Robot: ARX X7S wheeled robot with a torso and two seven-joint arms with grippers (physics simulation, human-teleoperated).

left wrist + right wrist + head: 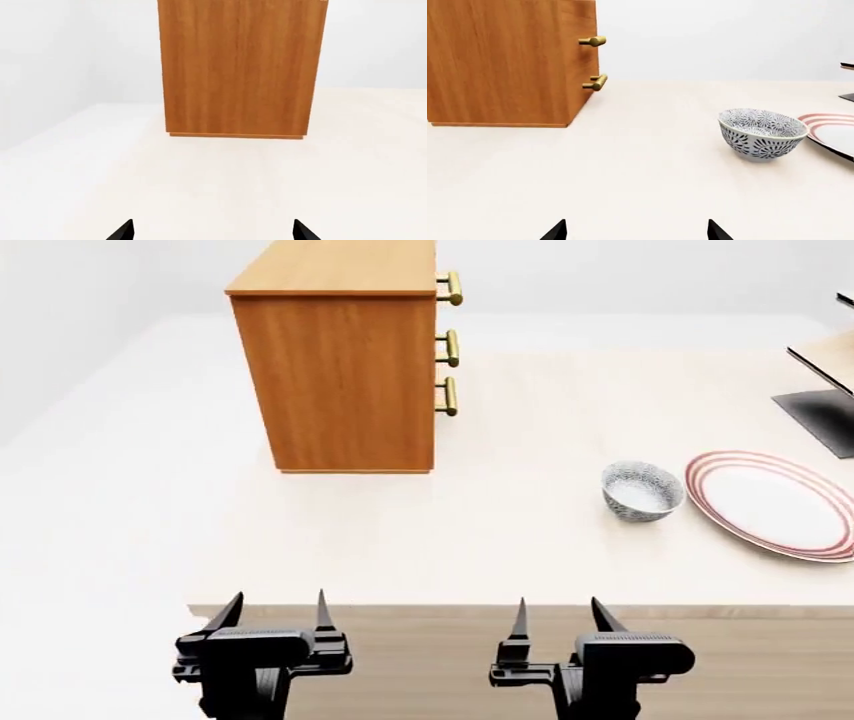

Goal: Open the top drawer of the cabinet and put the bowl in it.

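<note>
A pale, cream-coloured bench (441, 540) filled most of the head view, its top smooth and evenly lit, with a darker wood strip along the near edge. Plain white walls rose behind it, and the room looked bare and bright.

The cabinet (350, 370) stood on the bench towards the far left, its plain wooden side turned to the robot and its drawer fronts facing right. Three brass handles stuck out along that right face, one above another. The top drawer (450, 288) was shut, its handle level with the cabinet's top. The left wrist view showed only the cabinet's flat side panel (240, 67) rising from the bench.

The bowl (642, 490) sat upright on the bench, well to the right of the cabinet and nearer the robot. A plate (781, 502) with red rings lay just beside it on the right; whether the two touched could not be told. In the right wrist view the bowl (762, 134) showed its speckled pattern inside and out, with the plate's rim (827, 127) behind it and two handles of the cabinet (507, 60) off to the other side. A dark base and a pale board edge of a rack (827, 405) showed at the far right.

The left claw (274, 615) hung at the near edge of the bench with its fingers apart, holding nothing. The right claw (561, 618) hung beside it, also spread and empty.
</note>
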